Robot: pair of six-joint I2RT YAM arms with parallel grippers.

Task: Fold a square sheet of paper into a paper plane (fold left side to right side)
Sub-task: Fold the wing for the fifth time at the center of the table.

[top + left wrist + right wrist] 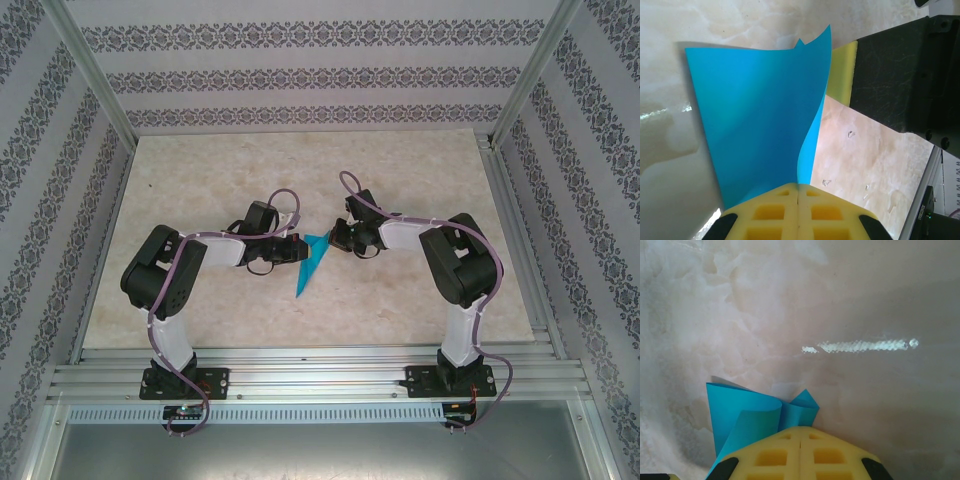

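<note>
While left gripper (798, 187) and right gripper (800, 431) each pinch the paper (312, 262), between them at the middle of the worktop (200, 180), opposed pulls could tear it. Curled flap: liable to crease askew if pressed unaligned.

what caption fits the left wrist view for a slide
Left hand shut on a thin cyan-blue paper sheet, one edge curling up over the marbled beige table

- Table top (200, 300): a pale beige, marbled board with a bright streak of glare (865, 345) on it.
- Walls (310, 80): they stand around the table top on its far, left and right sides, papered in grey ornamental bands.
- Metal posts (93, 75): they rise from the table top's far corners.
- Metal rails (320, 375): they run along the table top's near edge.
</note>
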